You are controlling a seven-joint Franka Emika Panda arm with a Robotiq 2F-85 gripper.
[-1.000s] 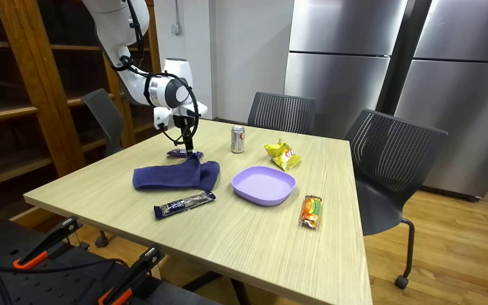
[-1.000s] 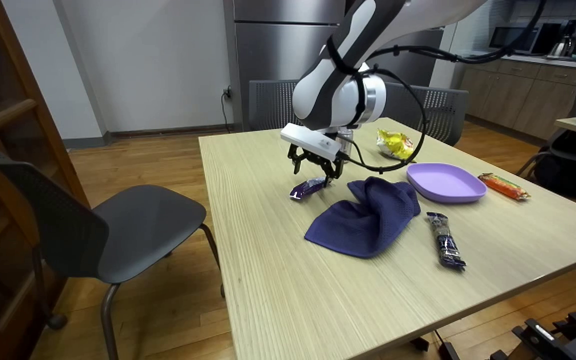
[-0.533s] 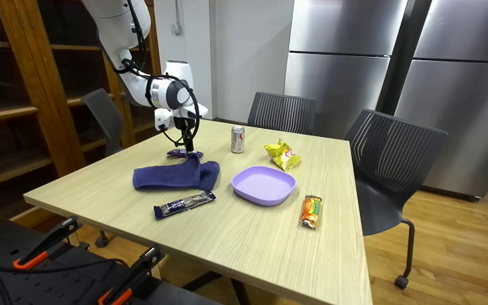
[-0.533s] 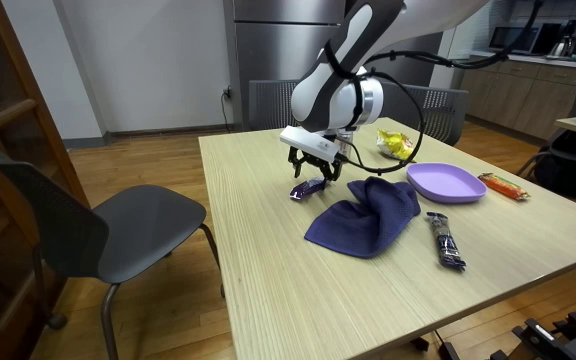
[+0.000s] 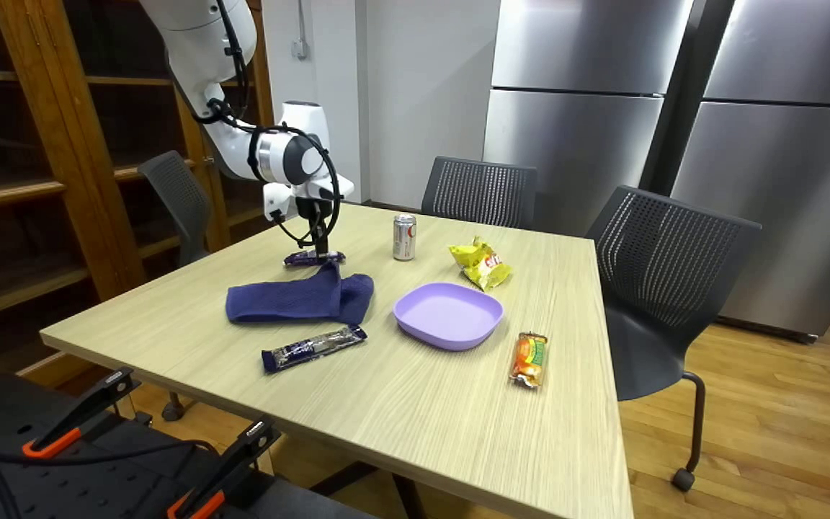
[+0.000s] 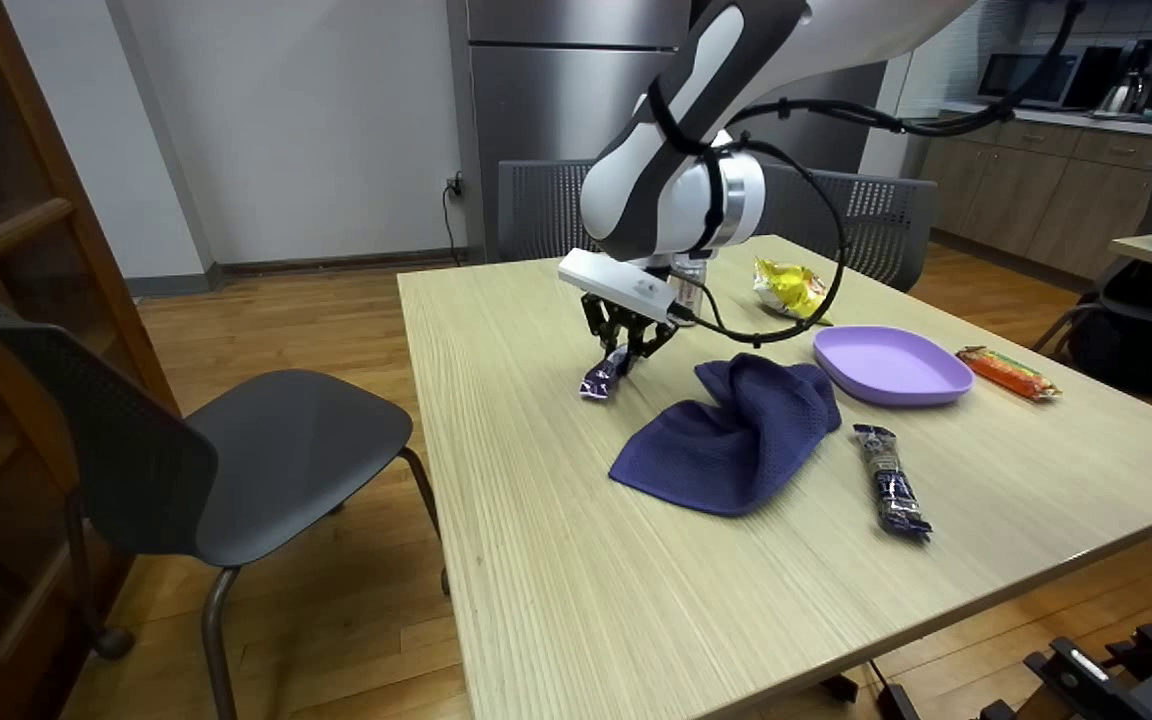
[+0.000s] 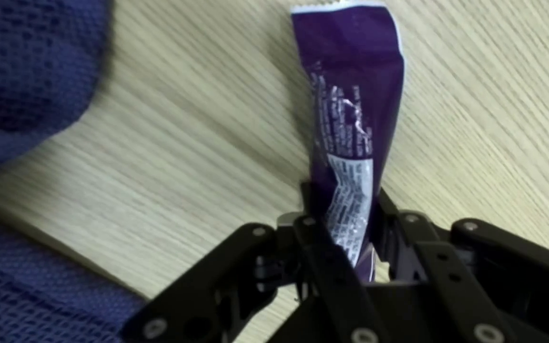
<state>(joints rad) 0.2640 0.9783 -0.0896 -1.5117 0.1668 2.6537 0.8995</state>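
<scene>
My gripper (image 7: 345, 202) is shut on a purple wrapped bar (image 7: 350, 81), with one finger pressed against each long side. The wrapper's white label shows creased between the fingers in the wrist view. In an exterior view the bar's purple end (image 6: 598, 383) pokes out from under the gripper (image 6: 626, 357), at or very near the tabletop. The blue cloth (image 7: 22, 62) lies beside the bar, apart from it. In an exterior view the rumpled cloth (image 5: 285, 299) is just in front of the gripper.
A silver can (image 5: 404, 238) stands behind the gripper. A yellow chip bag (image 5: 483, 265), a lilac plate (image 5: 448, 317), an orange snack pack (image 5: 529, 360) and a dark wrapped bar (image 5: 314, 347) lie on the table (image 5: 429, 418). Chairs (image 5: 483, 191) stand around it.
The jaws have come together from wide apart onto the purple bar. The bar has swung slightly and shifted between the fingers. The arm has barely moved; the cloth and the rest stay put.
</scene>
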